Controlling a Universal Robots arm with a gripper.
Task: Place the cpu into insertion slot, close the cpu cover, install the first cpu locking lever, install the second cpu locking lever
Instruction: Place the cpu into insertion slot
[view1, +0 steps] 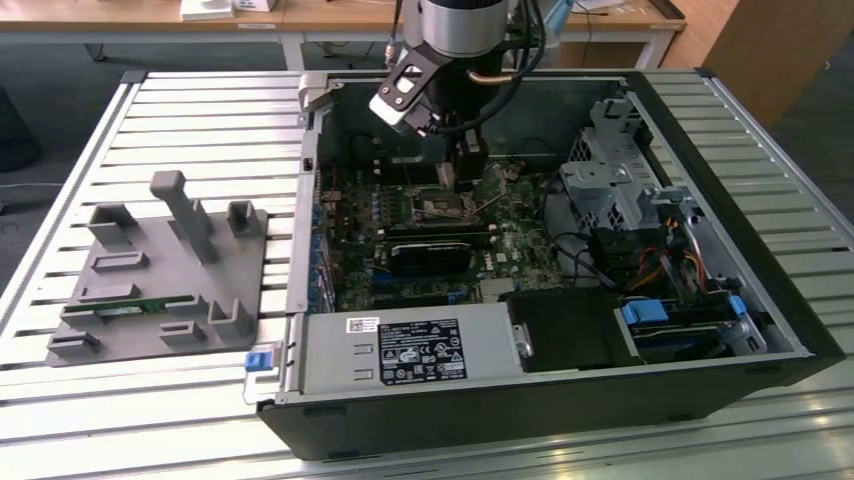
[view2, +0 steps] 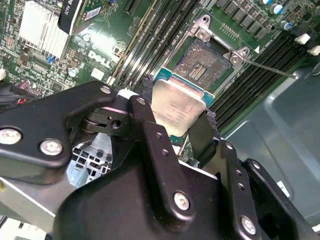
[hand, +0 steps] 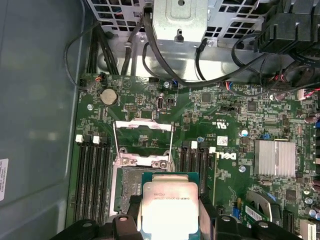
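In the exterior view the gripper (view1: 461, 170) hangs inside the open computer case (view1: 747, 300), just above the insertion slot (view1: 445, 207) on the green board (view1: 521, 250). The second wrist view shows its black fingers (view2: 202, 132) clenched on opposite edges of the cpu (view2: 176, 107), which overlaps one edge of the slot's bare, dark centre. The first wrist view adds the cpu cover (hand: 144, 124) standing raised at the slot's far side.

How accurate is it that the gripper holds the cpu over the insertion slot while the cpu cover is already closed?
Not closed: the first wrist view shows the cpu cover open; the gripper holds the cpu over the insertion slot.
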